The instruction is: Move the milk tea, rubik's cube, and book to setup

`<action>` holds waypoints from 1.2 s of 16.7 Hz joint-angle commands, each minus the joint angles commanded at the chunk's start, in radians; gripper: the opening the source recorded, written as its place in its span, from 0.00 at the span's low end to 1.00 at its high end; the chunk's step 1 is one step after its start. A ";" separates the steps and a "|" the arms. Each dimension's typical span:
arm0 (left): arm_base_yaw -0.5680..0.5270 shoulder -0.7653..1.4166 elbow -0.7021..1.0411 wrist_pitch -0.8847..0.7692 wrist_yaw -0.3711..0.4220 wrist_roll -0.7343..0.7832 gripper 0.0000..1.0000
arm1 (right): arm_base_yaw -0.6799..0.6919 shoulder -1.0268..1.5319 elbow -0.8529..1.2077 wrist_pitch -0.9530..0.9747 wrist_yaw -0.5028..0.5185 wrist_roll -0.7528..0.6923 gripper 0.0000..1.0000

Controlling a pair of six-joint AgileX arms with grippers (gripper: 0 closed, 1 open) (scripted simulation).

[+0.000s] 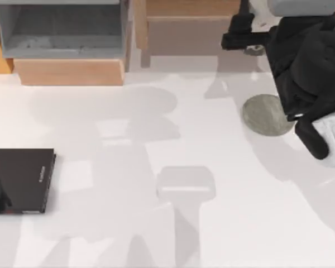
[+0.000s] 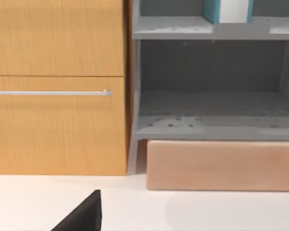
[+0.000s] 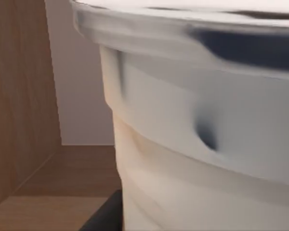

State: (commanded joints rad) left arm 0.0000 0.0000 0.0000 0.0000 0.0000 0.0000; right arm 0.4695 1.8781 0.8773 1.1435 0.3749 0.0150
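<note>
While the right arm is reaching over the bench's (image 1: 173, 139) far right corner, the milk tea (image 3: 197, 144) is sitting close against its wrist camera inside a wooden compartment; its gripper's grip cannot be told. The teal book (image 2: 228, 10) is standing on a grey shelf (image 2: 207, 29). No writing is legible.

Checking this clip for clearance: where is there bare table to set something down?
The wide white table between the black book at the left edge and the grey disc is free. It is crowded at the far right, where the right arm overhangs the disc.
</note>
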 joint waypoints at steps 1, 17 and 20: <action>0.000 0.000 0.000 0.000 0.000 0.000 1.00 | 0.001 0.015 -0.038 0.057 0.009 -0.004 0.00; 0.000 0.000 0.000 0.000 0.000 0.000 1.00 | -0.053 0.240 -0.163 0.254 0.082 -0.015 0.00; 0.000 0.000 0.000 0.000 0.000 0.000 1.00 | -0.052 0.282 -0.161 0.302 0.079 -0.012 0.00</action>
State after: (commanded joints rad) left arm 0.0000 0.0000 0.0000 0.0000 0.0000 0.0000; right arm 0.4170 2.1603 0.7160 1.4451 0.4542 0.0034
